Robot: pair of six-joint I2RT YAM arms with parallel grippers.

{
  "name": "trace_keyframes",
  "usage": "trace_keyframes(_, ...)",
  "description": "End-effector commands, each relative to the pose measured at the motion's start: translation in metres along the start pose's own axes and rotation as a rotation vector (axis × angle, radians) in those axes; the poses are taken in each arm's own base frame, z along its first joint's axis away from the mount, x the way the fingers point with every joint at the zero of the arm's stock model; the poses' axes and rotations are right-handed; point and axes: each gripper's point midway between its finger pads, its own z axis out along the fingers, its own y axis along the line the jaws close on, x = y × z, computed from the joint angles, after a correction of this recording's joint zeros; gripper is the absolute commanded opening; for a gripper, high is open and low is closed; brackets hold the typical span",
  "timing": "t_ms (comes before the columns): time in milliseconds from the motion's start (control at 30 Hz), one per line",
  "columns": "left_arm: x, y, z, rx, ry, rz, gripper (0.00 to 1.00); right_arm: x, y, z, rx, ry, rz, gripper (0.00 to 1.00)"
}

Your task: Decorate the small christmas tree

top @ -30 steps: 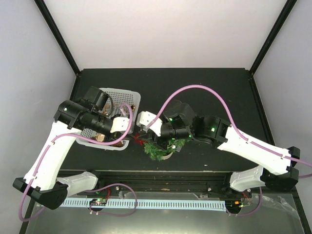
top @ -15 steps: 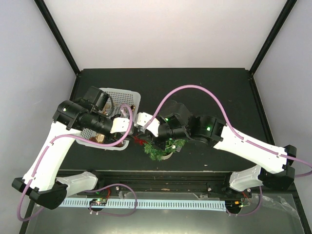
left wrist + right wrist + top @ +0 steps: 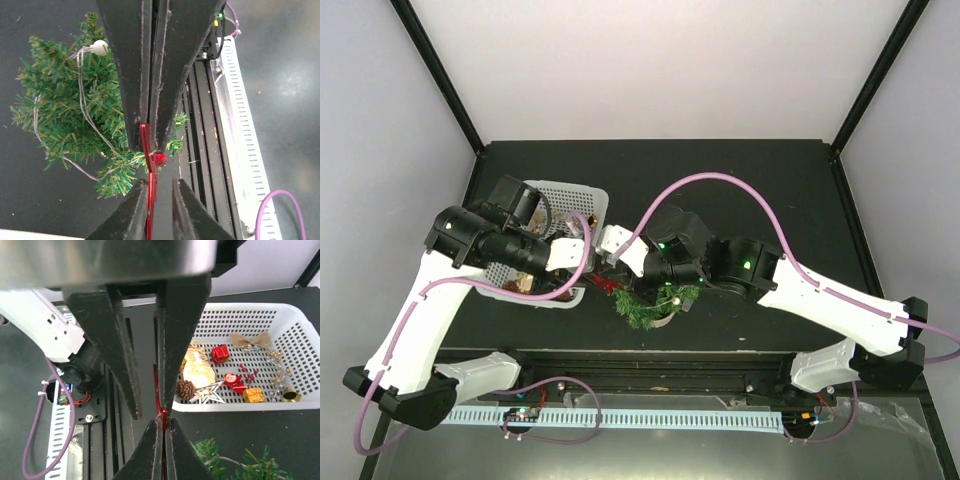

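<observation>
Red ribbon (image 3: pixel 157 390) runs between both grippers above the table: the right gripper (image 3: pixel 162 415) has its fingers pressed together on it, while the left gripper (image 3: pixel 152 150) stands a sliver apart around it. The small christmas tree (image 3: pixel 655 300) sits just beside the white basket (image 3: pixel 295 330) of ornaments.

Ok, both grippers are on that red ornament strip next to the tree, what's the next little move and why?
Probably open the left gripper fully and back it away. The right gripper is shut on the red ornament strip, so it can carry it alone to the small christmas tree just beside them.
</observation>
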Motion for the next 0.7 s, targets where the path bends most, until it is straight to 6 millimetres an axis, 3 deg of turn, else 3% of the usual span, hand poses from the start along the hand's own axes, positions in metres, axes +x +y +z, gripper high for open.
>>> trace_keyframes(0, -0.014, 0.000, -0.012, -0.058, -0.031, 0.027, 0.20, -0.005, -0.015, -0.004, 0.093, -0.020, 0.027, 0.01)
trace_keyframes(167, -0.012, 0.001, -0.014, -0.077, -0.020, 0.019, 0.38, -0.011, -0.026, -0.011, 0.160, -0.044, 0.051, 0.01)
trace_keyframes(300, -0.007, 0.005, -0.017, -0.122, 0.009, 0.007, 0.58, -0.025, -0.041, -0.029, 0.248, -0.097, 0.070, 0.01)
trace_keyframes(500, 0.011, 0.022, -0.022, -0.277, 0.050, -0.017, 0.69, -0.050, -0.075, -0.083, 0.424, -0.225, 0.152, 0.01)
trace_keyframes(667, 0.027, 0.036, -0.026, -0.391, 0.019, -0.071, 0.71, -0.056, -0.096, -0.120, 0.527, -0.256, 0.226, 0.01)
